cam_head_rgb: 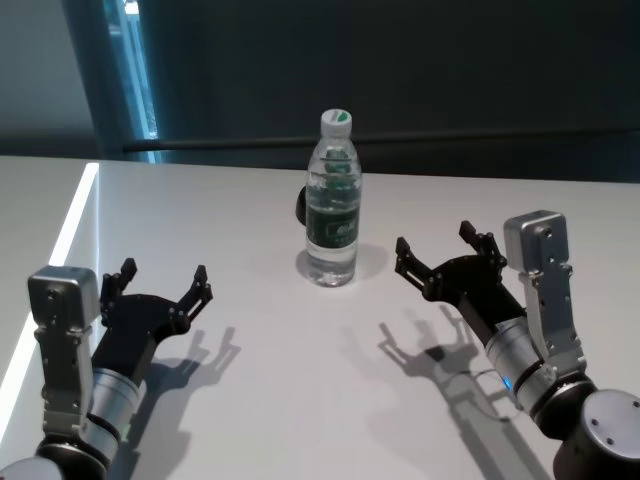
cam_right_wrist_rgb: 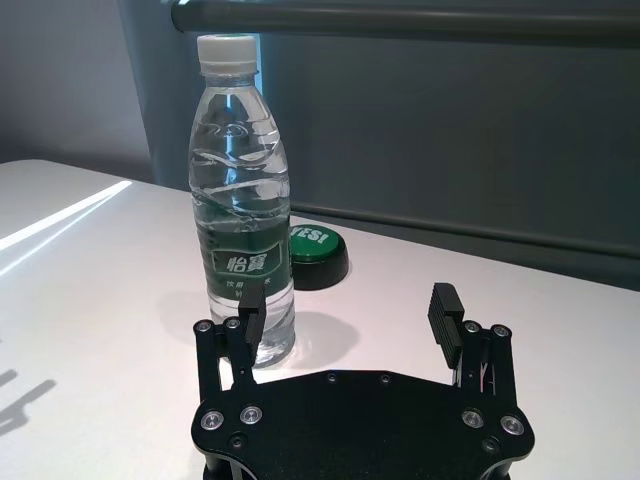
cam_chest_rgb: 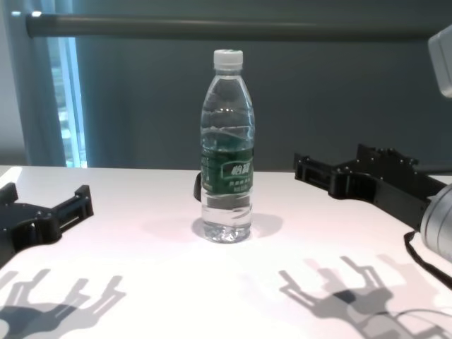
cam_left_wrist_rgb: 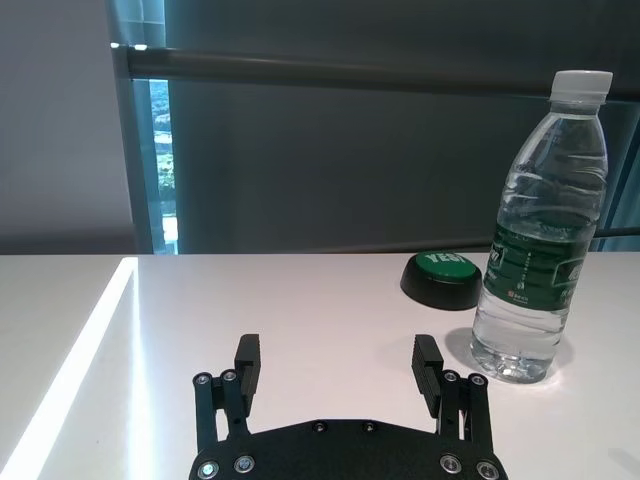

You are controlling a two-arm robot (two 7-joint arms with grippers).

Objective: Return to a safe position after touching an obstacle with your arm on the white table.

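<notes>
The bottle (cam_head_rgb: 333, 200) is being flanked on the white table (cam_head_rgb: 250, 400): left gripper (cam_head_rgb: 162, 287) at 8 o'clock, right gripper (cam_head_rgb: 440, 252) at 4 o'clock, both spread open, gripping nothing.

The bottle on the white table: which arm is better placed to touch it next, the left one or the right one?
Probably the right. In the head view the right tool hovers open close beside the bottle, while the left tool is open farther off over the white table. Neither touches it.

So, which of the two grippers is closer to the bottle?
The right gripper: it hovers beside the bottle, while the left gripper sits farther away.
</notes>
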